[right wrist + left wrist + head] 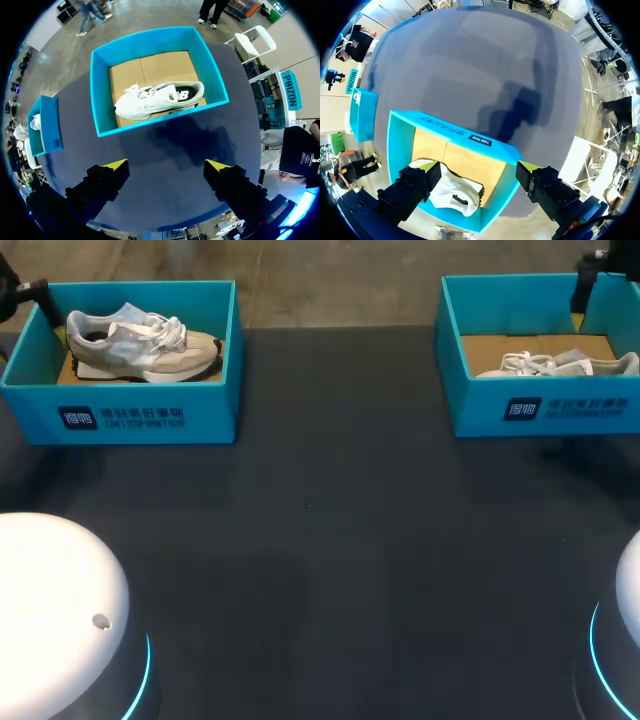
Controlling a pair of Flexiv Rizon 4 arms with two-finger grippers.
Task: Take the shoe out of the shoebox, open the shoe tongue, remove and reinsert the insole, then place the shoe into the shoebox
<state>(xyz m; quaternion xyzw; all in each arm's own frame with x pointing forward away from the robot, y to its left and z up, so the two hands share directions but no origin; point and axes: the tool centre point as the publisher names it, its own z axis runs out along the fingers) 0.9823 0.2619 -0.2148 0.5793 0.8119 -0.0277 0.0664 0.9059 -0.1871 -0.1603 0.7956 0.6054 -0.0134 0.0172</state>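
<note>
A beige-and-white sneaker (145, 340) lies on its side in the blue shoebox (150, 415) at the back left. A white sneaker (560, 364) lies in a second blue shoebox (540, 408) at the back right. My left gripper (477, 172) hangs open above the left shoebox (455, 132), its fingers spread to either side of the sneaker (455, 192) and touching nothing. My right gripper (167, 167) is open over bare table, short of the right shoebox (155, 37), with the white sneaker (160, 97) ahead of it. Both arms show only at the head view's far corners.
The dark table (330, 540) stretches between and in front of the two boxes. The arms' white round bases (50, 610) stand at the front corners. The right wrist view also takes in the left shoebox (47, 125) off to the side.
</note>
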